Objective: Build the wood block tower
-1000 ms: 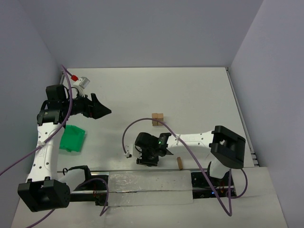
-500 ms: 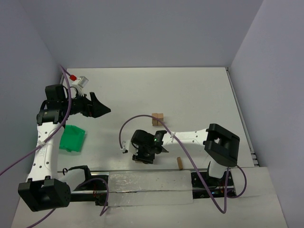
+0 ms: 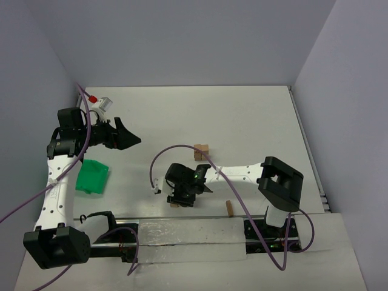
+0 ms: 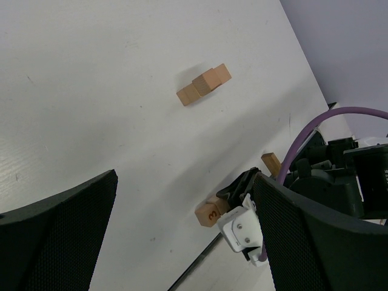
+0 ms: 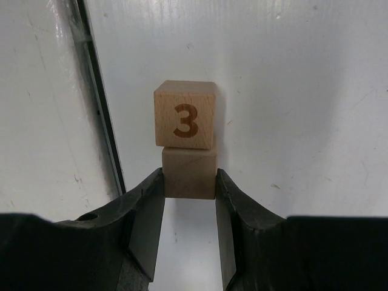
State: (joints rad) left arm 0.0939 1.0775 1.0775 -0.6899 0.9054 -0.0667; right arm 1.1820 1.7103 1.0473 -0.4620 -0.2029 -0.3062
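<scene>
My right gripper (image 5: 189, 183) is shut on a plain tan wood block (image 5: 189, 173). A second block marked "3" (image 5: 185, 114) lies just past the fingertips, touching the held one. In the left wrist view the "3" block (image 4: 209, 213) rests on the table by the near edge strip, beside the right gripper (image 3: 180, 199). The tower (image 3: 201, 151), a small cluster of tan cubes (image 4: 204, 83), stands mid-table. One more block (image 3: 229, 208) stands alone to the right. My left gripper (image 3: 129, 140) hovers open and empty at the far left.
A green tray (image 3: 92, 176) sits under the left arm. The small white and red object (image 3: 100, 102) at the far left is the left arm's wrist camera and cable plug. A dark strip (image 5: 100, 115) and clear plastic sheet (image 3: 191, 238) run along the near edge. Purple cables loop over both arms.
The right gripper has shifted a little left with its block still between the fingers. The left arm has stayed where it was.
</scene>
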